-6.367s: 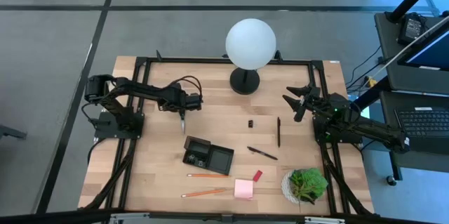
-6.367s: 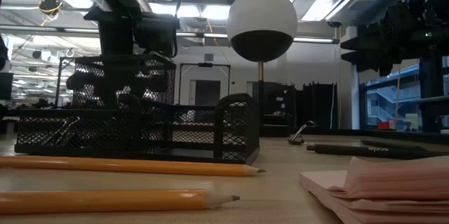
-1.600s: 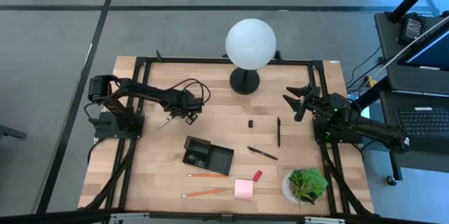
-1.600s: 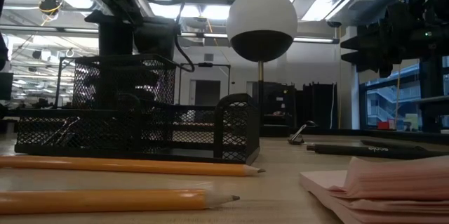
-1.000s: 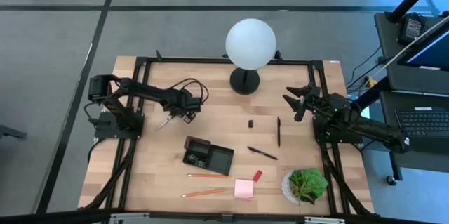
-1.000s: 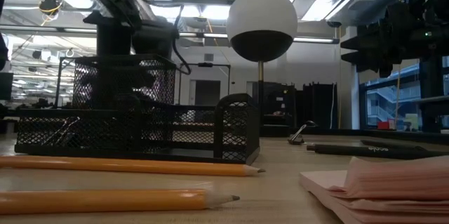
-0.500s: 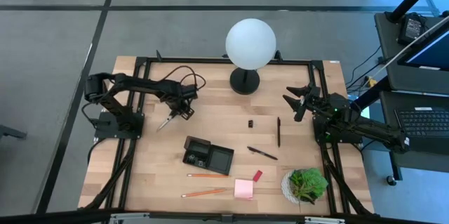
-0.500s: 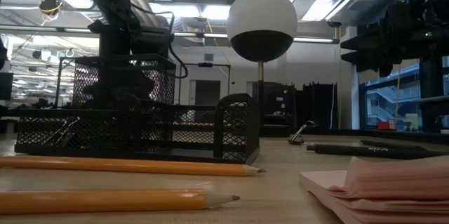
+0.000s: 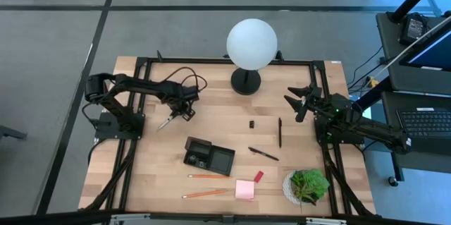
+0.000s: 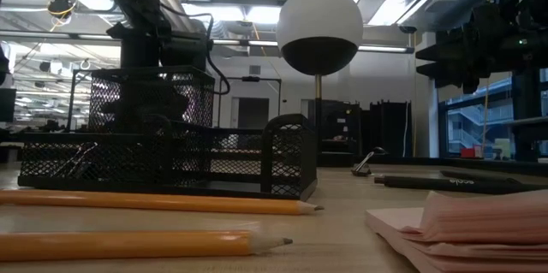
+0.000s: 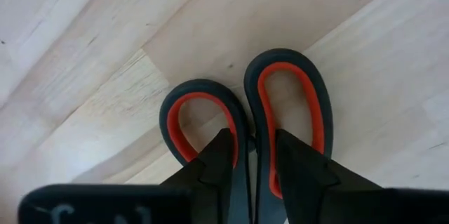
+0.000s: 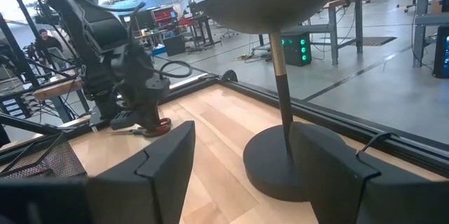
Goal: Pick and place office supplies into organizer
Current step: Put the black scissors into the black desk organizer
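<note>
The left hand (image 11: 249, 155) is down at the scissors (image 11: 245, 122), which lie flat on the counter (image 9: 218, 112) near its left edge, well apart from the organizer (image 9: 208, 156). In the left wrist view its two fingers sit narrow astride the strip where the red-lined handle loops meet, one finger in each loop. They already pinch that strip.

To do this step well, I judge the hand should have a firm hold on that centre strip before lifting, and rise straight so the blades do not swing. The carry then goes toward the organizer's tall mesh cup (image 10: 150, 119), blades down, held upright over the opening before letting go.

The two pencils (image 9: 209, 176), the pink pad (image 9: 245, 190), the eraser (image 9: 258, 176), a clip (image 9: 251, 123) and the two pens (image 9: 263, 154) still lie on the counter outside the organizer.

The right hand (image 9: 295, 102) waits at the right side of the counter near the lamp (image 9: 251, 44), its fingers spread wide and empty.

No brand, label or writing can be read; pale marks on the left hand's body are illegible.
</note>
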Available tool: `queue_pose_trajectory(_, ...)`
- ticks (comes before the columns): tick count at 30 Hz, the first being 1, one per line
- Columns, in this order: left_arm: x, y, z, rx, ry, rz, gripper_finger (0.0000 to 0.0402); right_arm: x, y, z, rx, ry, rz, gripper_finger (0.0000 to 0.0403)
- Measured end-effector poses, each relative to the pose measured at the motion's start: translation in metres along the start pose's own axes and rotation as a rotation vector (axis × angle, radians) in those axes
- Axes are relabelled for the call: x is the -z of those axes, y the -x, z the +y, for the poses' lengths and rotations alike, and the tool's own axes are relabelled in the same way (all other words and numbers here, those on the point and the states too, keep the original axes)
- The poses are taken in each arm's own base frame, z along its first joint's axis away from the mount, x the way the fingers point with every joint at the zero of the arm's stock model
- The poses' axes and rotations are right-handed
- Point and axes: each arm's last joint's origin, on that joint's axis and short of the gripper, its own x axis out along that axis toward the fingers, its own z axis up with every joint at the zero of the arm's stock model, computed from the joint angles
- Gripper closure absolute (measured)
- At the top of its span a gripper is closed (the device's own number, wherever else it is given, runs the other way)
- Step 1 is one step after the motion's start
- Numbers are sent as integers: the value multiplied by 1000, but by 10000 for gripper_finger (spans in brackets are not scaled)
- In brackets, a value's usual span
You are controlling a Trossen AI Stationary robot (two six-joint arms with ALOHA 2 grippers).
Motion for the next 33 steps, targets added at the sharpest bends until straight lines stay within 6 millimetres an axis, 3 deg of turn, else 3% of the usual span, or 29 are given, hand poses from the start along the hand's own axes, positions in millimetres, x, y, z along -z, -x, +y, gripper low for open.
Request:
queue_pose_trajectory(8, -2, 20, -8, -6, -54, -106, 320, 0, 0, 0, 0, 0, 0, 167)
queue_pose_trajectory(19, 5, 53, -4, 81, -51, -230, 320, 0, 0, 0, 0, 0, 0, 167)
queue_pose_trajectory(26, 20, 98, 3, 234, -57, -430, 319, 0, 0, 0, 0, 0, 0, 167)
queue_pose_trajectory(33, 43, 159, 6, 543, -158, -776, 322, 0, 0, 0, -1, 0, 0, 167)
